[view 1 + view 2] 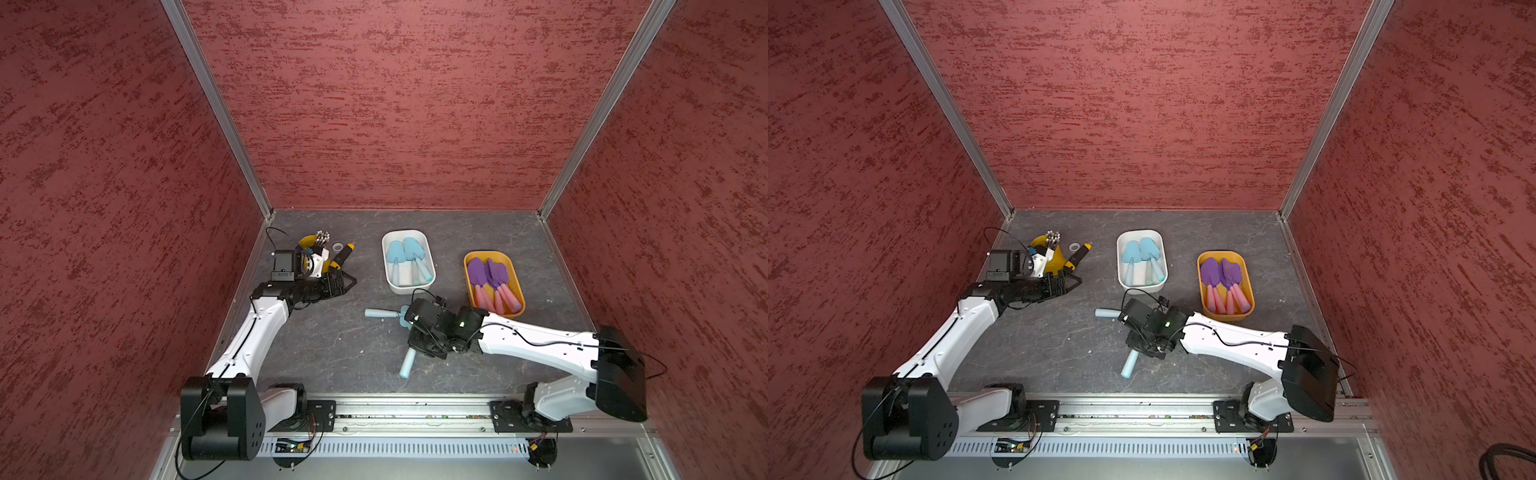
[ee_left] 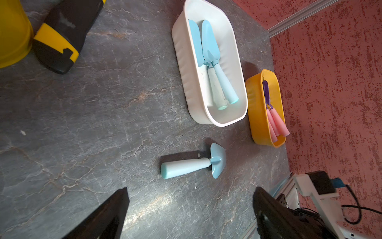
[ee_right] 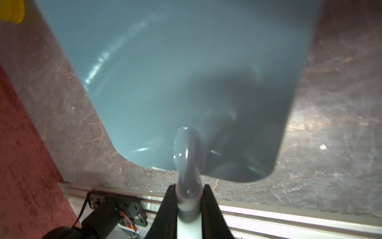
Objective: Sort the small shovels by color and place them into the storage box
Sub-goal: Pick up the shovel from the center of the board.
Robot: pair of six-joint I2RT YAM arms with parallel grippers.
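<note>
1. The table (image 1: 332,345) is lying flat and dark grey, veined like marble, with rough red walls closing it in.
2. The white storage box (image 2: 186,68) is smooth plastic with a ribbed outer wall and rounded corners. It is holding the blue shovels (image 2: 208,43). Two blades are showing, but the handles are overlapping, so I'm not getting a sure count.
3. The orange storage box (image 2: 256,115), the same rounded shape, is standing just beside it and carrying the purple shovels (image 1: 492,274), which have pink cylindrical handles. Two blades and at least three handles are showing.
4. The left gripper (image 2: 191,190) is hanging near the yellow cup (image 2: 12,37), jaws spread wide and gripping nothing.
5. The right gripper (image 3: 189,186) is pinching the held blue shovel (image 3: 186,72) at its neck. The glossy scooped blade is filling the wrist view, blurred. From above only the handle is poking out.
6. One loose blue shovel (image 2: 186,166) is lying on the table near the white storage box.
</note>
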